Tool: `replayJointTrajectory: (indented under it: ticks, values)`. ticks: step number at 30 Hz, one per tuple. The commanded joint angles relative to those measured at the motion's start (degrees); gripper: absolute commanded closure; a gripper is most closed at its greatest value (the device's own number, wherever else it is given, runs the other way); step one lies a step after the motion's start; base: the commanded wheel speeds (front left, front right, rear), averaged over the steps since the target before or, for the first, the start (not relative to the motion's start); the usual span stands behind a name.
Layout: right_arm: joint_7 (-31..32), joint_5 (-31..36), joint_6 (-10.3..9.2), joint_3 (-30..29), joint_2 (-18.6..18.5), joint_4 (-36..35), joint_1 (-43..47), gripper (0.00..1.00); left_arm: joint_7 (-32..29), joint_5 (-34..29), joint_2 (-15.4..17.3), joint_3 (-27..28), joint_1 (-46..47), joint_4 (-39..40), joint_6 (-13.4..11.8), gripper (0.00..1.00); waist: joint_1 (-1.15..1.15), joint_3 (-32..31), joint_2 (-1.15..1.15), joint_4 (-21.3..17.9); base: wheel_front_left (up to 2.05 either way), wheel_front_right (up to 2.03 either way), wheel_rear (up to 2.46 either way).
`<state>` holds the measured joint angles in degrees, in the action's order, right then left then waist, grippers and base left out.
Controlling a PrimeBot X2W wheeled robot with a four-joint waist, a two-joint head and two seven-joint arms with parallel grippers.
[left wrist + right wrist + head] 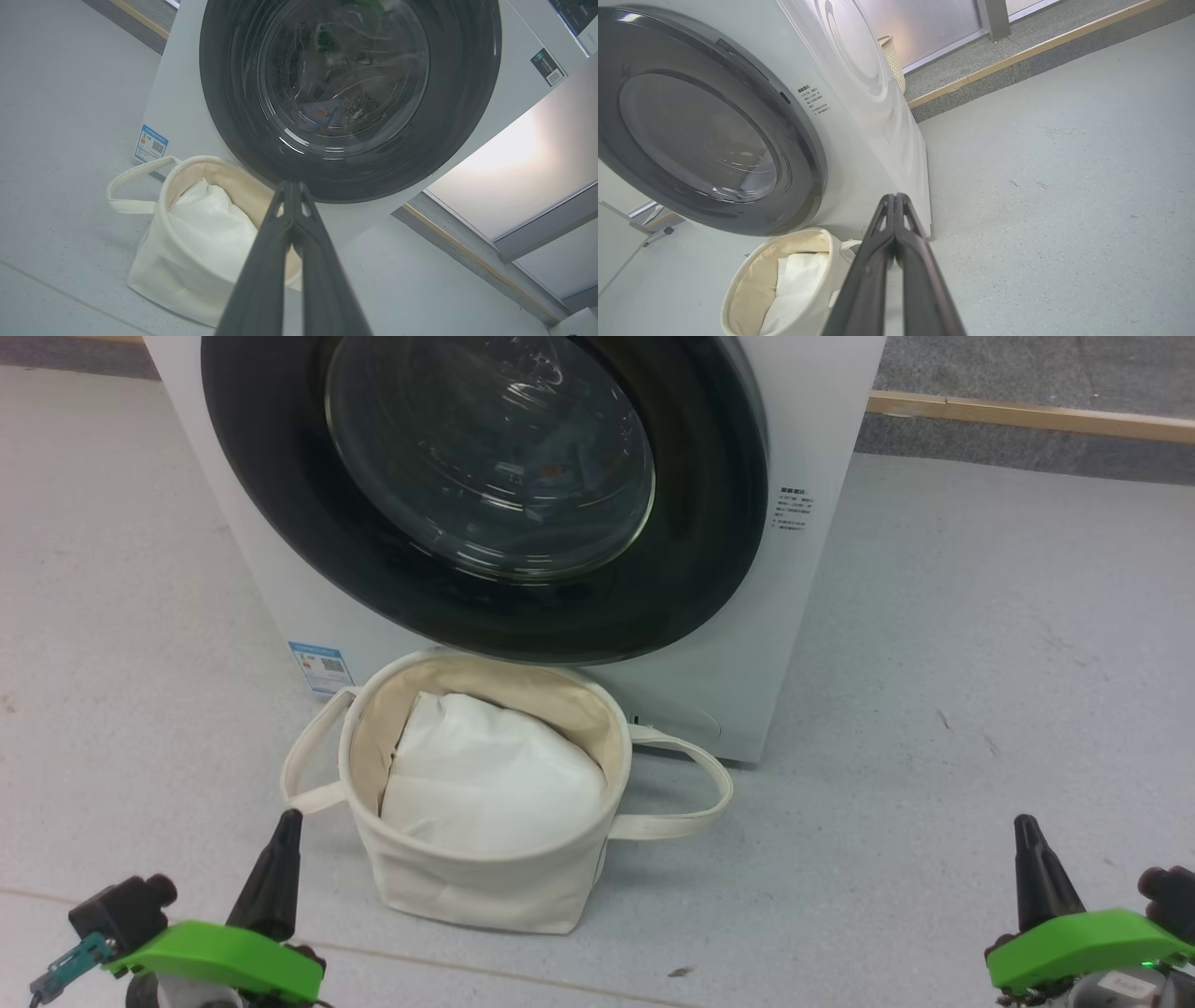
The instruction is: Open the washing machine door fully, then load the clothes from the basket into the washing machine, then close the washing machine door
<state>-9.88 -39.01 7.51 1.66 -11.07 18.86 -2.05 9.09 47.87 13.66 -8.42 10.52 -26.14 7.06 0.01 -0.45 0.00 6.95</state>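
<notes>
The white washing machine [812,607] stands ahead with the washing machine door [714,532] flush against its front, black rim around clear glass. Through the glass a pale blue scrap of the clothes [321,113] with an orange mark lies in the drum. The cream basket [485,889] sits on the floor just below the door and holds a plain white bundle [490,784]. My left gripper [286,823] is shut and empty, low at the basket's left. My right gripper [1026,828] is shut and empty, far off to the basket's right. The door [803,158] and basket [738,284] also show in the right wrist view.
A blue label [320,668] is stuck on the machine's lower left corner. A wooden strip [1027,418] edges a raised grey step behind on the right. A woven bin [893,59] stands beyond the machine. Grey floor spreads to both sides.
</notes>
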Motion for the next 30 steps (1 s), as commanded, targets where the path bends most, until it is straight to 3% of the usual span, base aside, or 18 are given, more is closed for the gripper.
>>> replayJointTrajectory:
  ticks: [1,30]
  values:
    - [0.46,-1.72,0.00,-0.63,-0.22,-2.03,-2.63,1.00,-0.58,1.45,0.32,1.61,1.72,2.24,0.10,1.00,0.00,0.01,0.00,-0.14,0.00,0.00,0.00]
    - [5.10,-16.67,-0.01,-2.84,2.22,-2.84,-3.07,1.00,-4.93,13.93,-2.88,5.47,-0.04,5.10,0.19,1.00,0.00,0.19,0.00,-2.12,0.00,0.00,0.00]
